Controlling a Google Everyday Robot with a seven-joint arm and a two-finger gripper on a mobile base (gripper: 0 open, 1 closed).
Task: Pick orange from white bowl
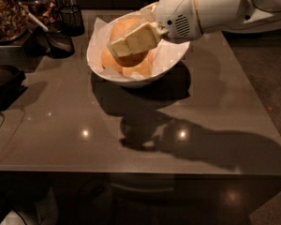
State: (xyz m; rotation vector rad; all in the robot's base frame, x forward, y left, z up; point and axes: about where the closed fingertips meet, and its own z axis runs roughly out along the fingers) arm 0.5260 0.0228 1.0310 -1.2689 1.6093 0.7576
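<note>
The white bowl stands on the dark table at the back middle, lined with white paper. The big pale orange is held above the smaller oranges in the bowl. My gripper reaches in from the right over the bowl. Its pale front finger lies across the front of the big orange; the other finger is hidden behind the fruit. The gripper looks shut on the orange, which is above the rim.
A dark mesh cup and a black scoop stand left of the bowl. A container of brown pieces is at the far left, a dark object below it. The table's front edge is near.
</note>
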